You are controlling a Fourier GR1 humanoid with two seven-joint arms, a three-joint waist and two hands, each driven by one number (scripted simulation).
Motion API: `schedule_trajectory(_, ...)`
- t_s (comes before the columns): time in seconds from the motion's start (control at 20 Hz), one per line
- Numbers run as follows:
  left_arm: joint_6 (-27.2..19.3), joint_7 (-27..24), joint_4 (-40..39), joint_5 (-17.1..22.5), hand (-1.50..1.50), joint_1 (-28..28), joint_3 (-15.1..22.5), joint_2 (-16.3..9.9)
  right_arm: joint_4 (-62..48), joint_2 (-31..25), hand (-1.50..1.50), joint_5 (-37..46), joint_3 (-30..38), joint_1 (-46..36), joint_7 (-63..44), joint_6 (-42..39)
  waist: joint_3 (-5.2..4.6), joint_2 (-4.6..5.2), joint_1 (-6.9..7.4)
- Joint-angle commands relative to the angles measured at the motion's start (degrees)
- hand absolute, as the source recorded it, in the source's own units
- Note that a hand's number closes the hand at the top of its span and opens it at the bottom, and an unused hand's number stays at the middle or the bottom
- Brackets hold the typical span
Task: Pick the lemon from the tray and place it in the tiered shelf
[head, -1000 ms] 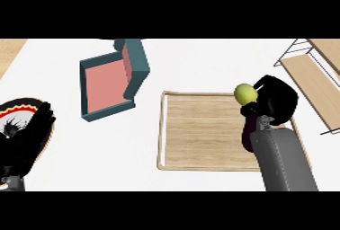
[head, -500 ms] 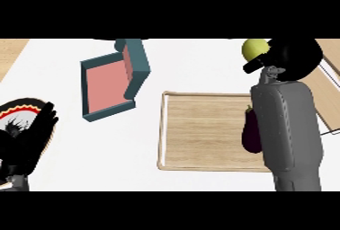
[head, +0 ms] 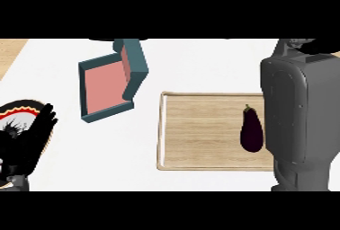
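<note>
Where forearm ends — right hand cropped

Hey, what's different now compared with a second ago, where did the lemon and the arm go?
The right forearm has stretched away from the robot, toward the view's top right. The lemon it lifted off the tray a second ago is out of sight now, and so is most of the right hand, at the top edge. The eggplant, teal box and resting left hand stayed put.

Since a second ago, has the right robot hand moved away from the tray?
Yes. The right robot hand has gone up past the tray's far edge to the view's top right corner; the eggplant stays on the tray.
</note>
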State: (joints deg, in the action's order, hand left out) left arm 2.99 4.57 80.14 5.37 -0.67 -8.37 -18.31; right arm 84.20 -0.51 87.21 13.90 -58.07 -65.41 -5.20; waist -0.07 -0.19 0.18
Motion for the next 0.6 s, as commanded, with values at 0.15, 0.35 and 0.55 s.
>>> schedule_trajectory(0.15, -0.3, 1.1, 1.5, -0.6, 0.00, -0.4, 0.3, 0.8, 1.4, -4.2, 1.50, 5.2, 1.7, -9.0, -6.6, -7.1, 0.03, -0.04, -0.01)
schedule_trajectory(0.35, -0.3, -0.8, -1.9, -0.7, 0.00, 0.4, -0.5, 0.8, -1.2, -5.4, 1.50, 9.9, 2.7, -12.6, -7.1, -14.6, -0.04, -0.18, -0.54)
schedule_trajectory(0.55, 1.5, 3.1, 0.2, 0.9, 0.00, 2.5, -1.6, -1.7, -6.7, -10.1, 1.50, 11.4, 7.2, -15.3, -3.2, -15.7, 0.02, 0.05, -0.06)
